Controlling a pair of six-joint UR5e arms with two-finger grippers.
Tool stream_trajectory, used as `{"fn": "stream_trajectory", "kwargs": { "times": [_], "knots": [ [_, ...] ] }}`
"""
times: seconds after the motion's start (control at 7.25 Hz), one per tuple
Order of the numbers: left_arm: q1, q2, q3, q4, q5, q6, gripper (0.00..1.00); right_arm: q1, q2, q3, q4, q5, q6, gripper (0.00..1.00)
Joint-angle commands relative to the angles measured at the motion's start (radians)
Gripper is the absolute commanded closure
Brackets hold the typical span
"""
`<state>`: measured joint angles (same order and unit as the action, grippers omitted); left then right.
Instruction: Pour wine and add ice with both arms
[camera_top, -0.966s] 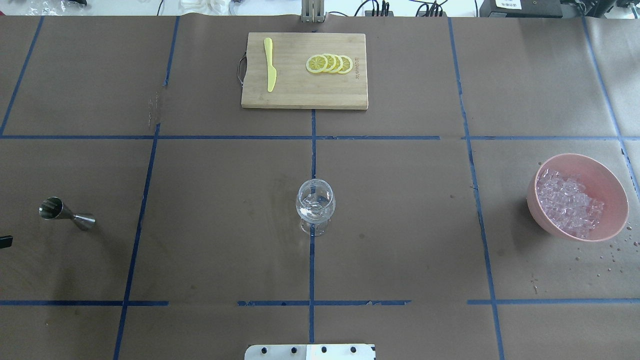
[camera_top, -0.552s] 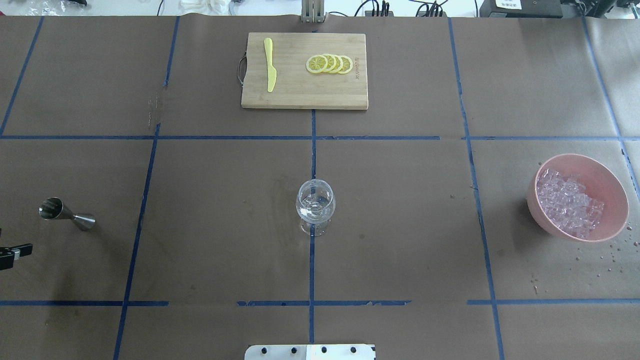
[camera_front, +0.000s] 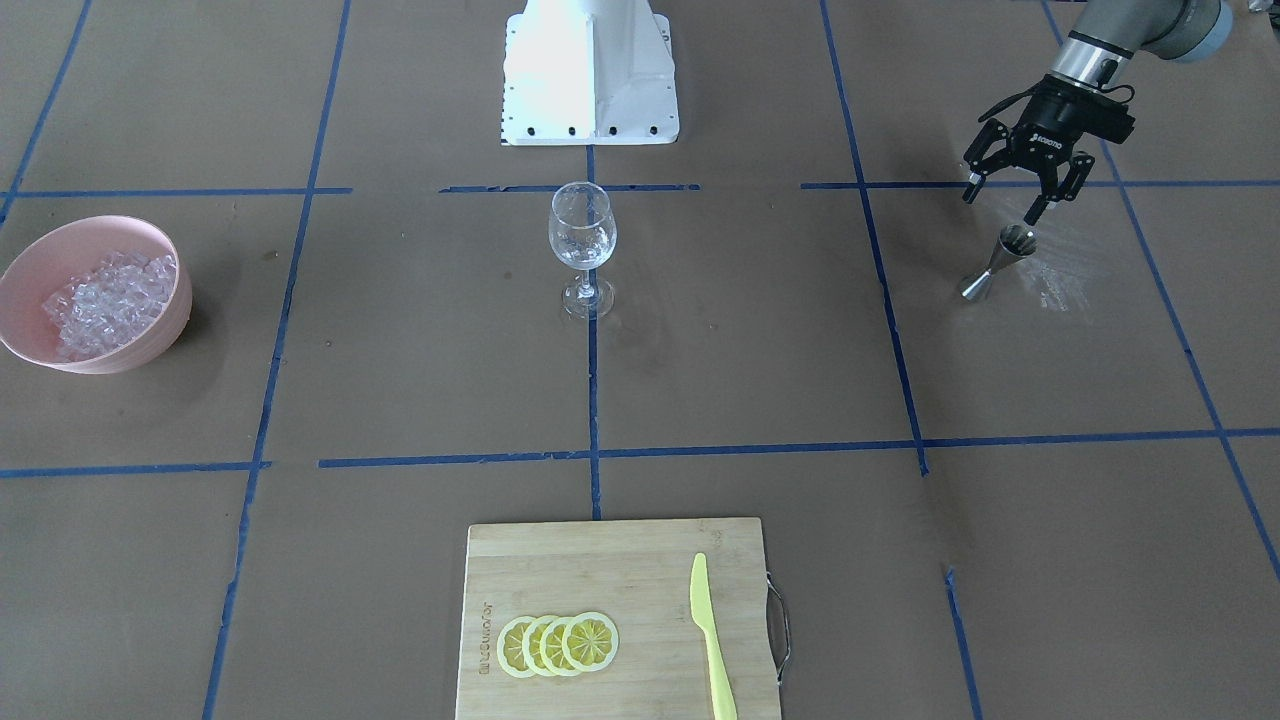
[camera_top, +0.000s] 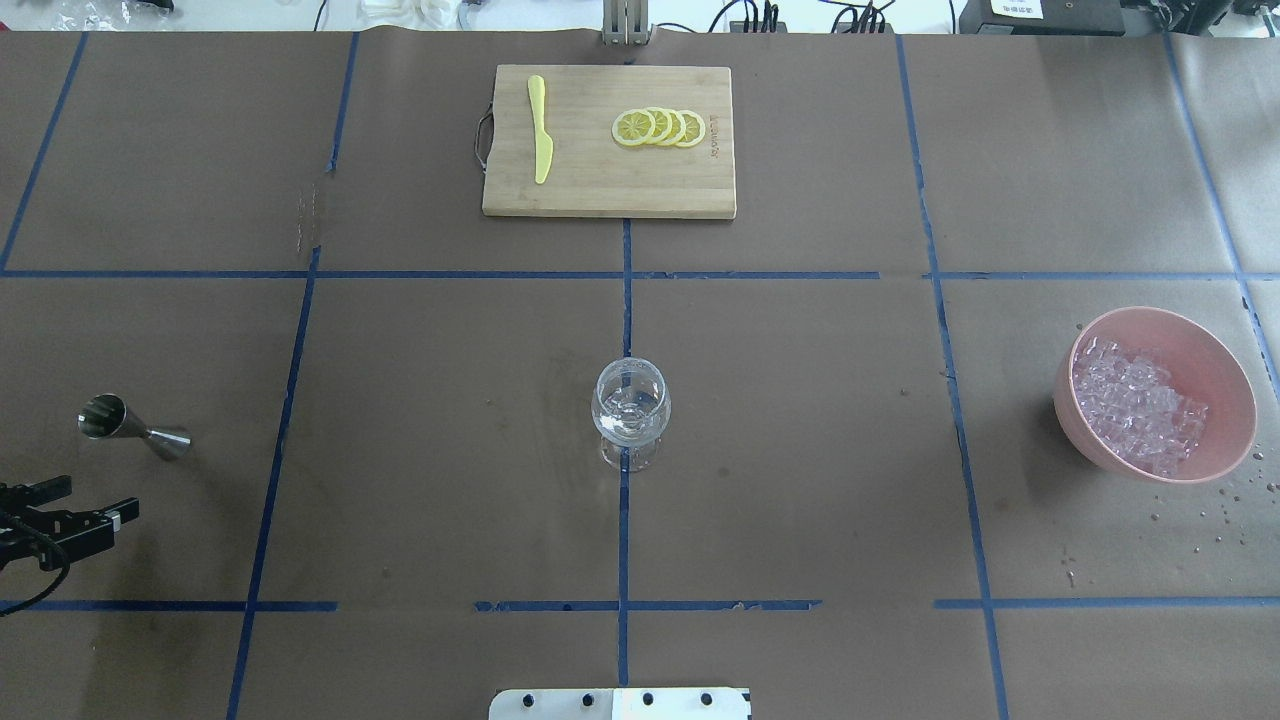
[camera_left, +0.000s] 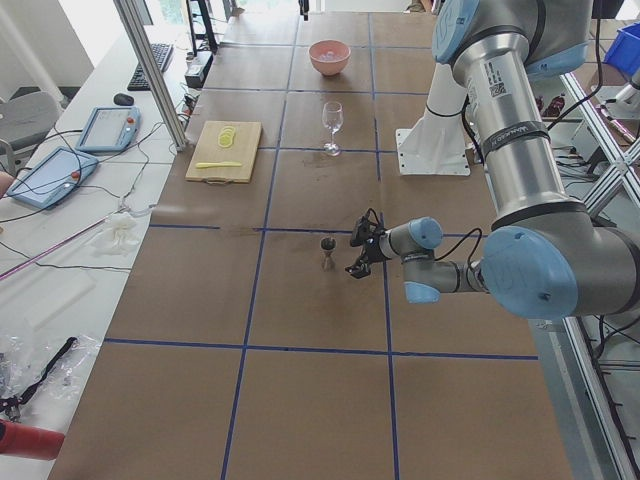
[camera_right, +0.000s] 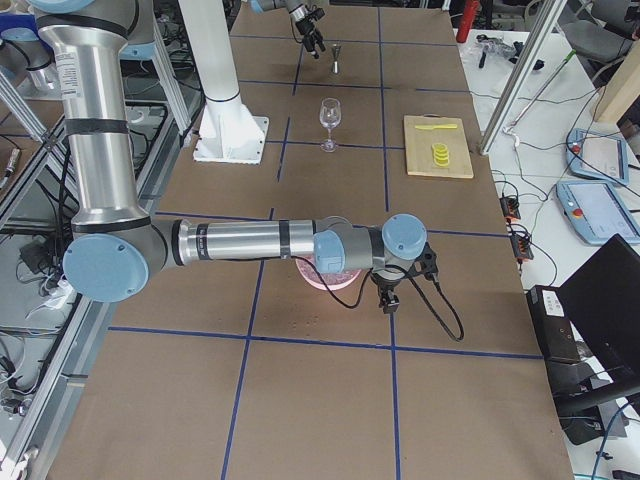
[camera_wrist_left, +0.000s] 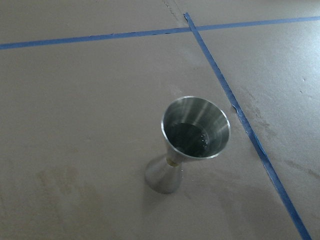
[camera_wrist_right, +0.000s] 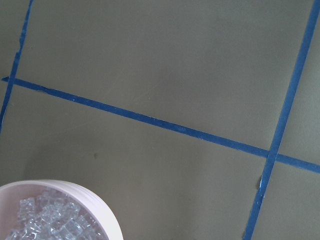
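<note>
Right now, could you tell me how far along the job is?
Nothing looks done: the ice sits in the pink bowl, none in the wine glass. In hand: the left gripper, jaws open, hovers by the jigger holding liquid. Left: pouring, then adding ice.

The overhead camera sits behind the robot, looking forward and down across the counter (camera_top: 800, 450), the cutting board (camera_top: 608, 140) at top centre. The front-facing camera looks back the opposite way, steeply down, the white pedestal (camera_front: 590, 70) at top centre and the board at the bottom; both hold the wine glass (camera_top: 630, 405) mid-frame. The two side cameras stand high and far back at either end, looking along the counter. The left wrist camera hangs close over the jigger (camera_wrist_left: 187, 140); the right wrist camera looks down closely, the bowl (camera_wrist_right: 102, 207) at lower left.
</note>
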<state>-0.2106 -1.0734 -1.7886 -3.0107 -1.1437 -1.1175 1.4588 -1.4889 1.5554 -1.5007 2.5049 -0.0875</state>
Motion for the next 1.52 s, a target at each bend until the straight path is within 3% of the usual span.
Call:
{"fn": "stream_trajectory", "kwargs": {
  "times": [0.0, 0.28, 0.41, 0.55, 0.83, 1.38],
  "knots": [
    [0.080, -0.055, 0.041, 0.067, 0.230, -0.007, 0.01, 0.000, -0.001, -0.001, 0.000, 0.017, -0.001, 0.00],
    [0.086, -0.092, 0.064, 0.068, 0.345, -0.013, 0.01, 0.000, -0.001, 0.002, 0.002, 0.017, 0.000, 0.00],
    [0.095, -0.139, 0.118, 0.067, 0.460, -0.015, 0.01, 0.000, -0.001, 0.002, 0.002, 0.017, -0.001, 0.00],
    [0.097, -0.182, 0.161, 0.068, 0.517, -0.013, 0.01, 0.000, -0.001, 0.002, 0.002, 0.017, -0.001, 0.00],
    [0.097, -0.239, 0.237, 0.068, 0.562, -0.013, 0.02, 0.000, -0.001, 0.002, 0.002, 0.017, -0.001, 0.00],
    [0.099, -0.253, 0.258, 0.047, 0.683, -0.015, 0.23, 0.000, -0.001, 0.018, 0.002, 0.017, 0.000, 0.00]
  ]
}}
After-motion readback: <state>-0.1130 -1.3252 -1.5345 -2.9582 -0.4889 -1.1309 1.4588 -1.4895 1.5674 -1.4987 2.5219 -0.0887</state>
